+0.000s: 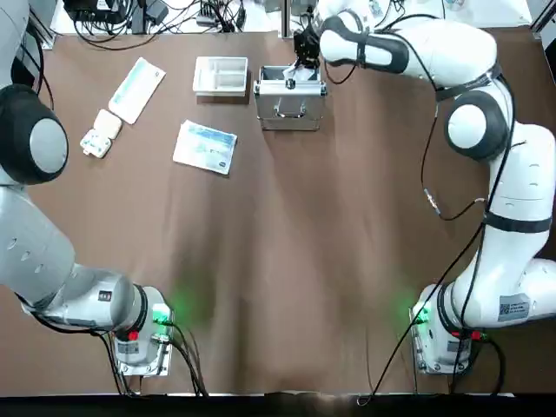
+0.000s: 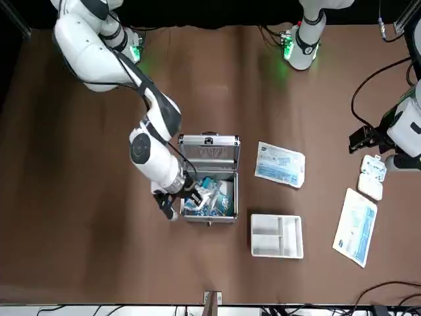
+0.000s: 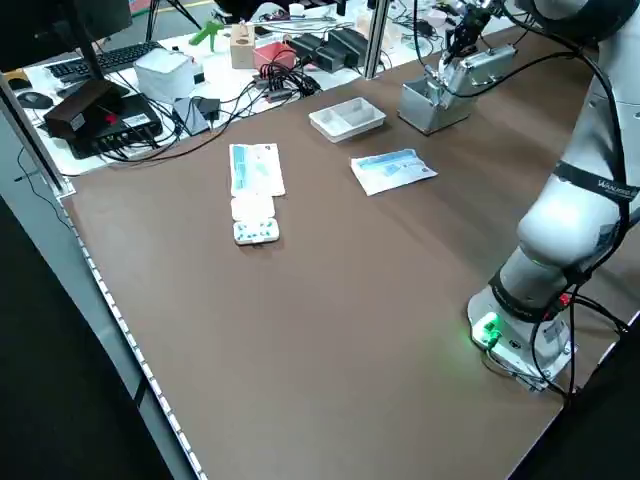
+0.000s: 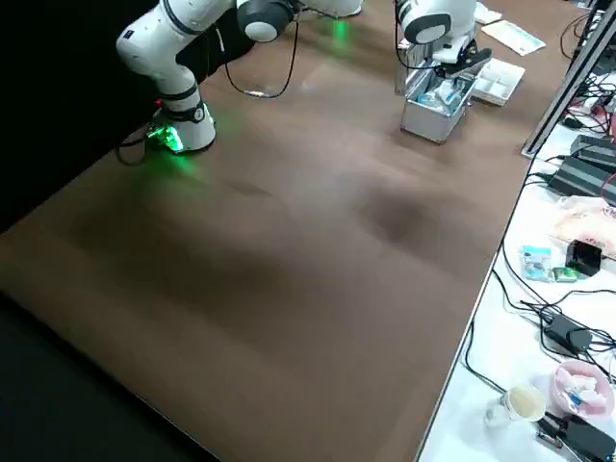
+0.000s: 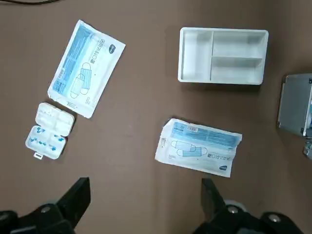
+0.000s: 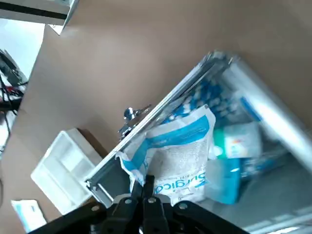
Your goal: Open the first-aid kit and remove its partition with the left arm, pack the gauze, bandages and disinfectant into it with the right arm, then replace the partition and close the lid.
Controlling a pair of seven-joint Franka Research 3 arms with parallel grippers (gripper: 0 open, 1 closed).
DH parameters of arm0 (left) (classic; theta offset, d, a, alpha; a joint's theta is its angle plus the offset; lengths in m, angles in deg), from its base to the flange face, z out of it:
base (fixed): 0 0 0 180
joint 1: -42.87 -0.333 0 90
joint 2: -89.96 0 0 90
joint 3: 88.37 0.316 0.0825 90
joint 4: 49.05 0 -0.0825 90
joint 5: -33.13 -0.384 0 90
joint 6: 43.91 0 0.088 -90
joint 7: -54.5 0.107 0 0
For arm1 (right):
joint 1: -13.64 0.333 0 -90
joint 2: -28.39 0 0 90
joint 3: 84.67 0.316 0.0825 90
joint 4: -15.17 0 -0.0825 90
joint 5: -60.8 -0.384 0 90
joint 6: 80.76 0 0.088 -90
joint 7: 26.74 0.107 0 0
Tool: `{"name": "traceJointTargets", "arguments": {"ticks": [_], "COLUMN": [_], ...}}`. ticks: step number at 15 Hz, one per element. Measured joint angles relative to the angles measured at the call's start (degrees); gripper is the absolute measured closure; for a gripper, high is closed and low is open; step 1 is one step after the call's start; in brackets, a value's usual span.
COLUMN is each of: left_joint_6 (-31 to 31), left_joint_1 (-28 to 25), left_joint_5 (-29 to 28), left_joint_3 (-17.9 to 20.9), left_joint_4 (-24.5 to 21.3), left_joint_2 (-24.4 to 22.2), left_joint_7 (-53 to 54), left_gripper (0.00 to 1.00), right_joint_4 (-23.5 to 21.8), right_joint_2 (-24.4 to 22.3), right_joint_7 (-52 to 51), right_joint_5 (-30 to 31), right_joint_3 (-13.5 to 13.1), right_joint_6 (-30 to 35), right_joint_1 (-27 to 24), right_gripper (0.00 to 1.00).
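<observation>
Right pincer (image 6: 145, 192) pinched shut on a blue-white gauze packet (image 6: 178, 158), lowering it into the open first-aid kit (image 2: 209, 179) mid-packing; release next, partition (image 2: 276, 236) waiting alongside on the surface.

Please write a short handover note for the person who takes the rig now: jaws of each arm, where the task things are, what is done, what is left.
Right gripper: over the open first-aid kit, jaws shut on a blue-white packet that lies partly in the case.
Left gripper: jaws open, holding nothing, parked high over the table's left side.
Partition: out, on the table beside the kit.
Lid: raised.
Done: kit opened, partition removed, some packets already inside.
Left: release this packet, check whether the two flat packs and the small white box on the table should go in, replace partition, close lid.
</observation>
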Motion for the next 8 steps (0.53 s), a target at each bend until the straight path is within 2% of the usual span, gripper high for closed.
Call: {"name": "traceJointTargets", "arguments": {"ticks": [4, 6, 8], "left_joint_6": [0.02, 0.02, 0.02], "left_joint_1": [0.09, 0.26, 0.37], "left_joint_5": [0.0, 0.0, 0.0], "left_joint_3": [-0.01, -0.01, -0.01], "left_joint_4": [-0.04, -0.05, -0.05], "left_joint_2": [0.35, 0.6, 0.68], "left_joint_7": [0.0, 0.0, 0.0], "left_gripper": [0.0, 0.0, 0.0], "right_joint_4": [0.03, 0.12, 0.17], "right_joint_2": [2.07, 2.58, 3.26], "right_joint_7": [8.6, 10.79, 12.34], "right_joint_5": [0.0, -0.01, -0.03], "right_joint_3": [-4.87, -6.66, -7.34], "right_joint_6": [-8.36, -9.31, -9.35], "right_joint_1": [5.62, 7.99, 9.45], "right_gripper": [0.99, 0.99, 0.99]}}
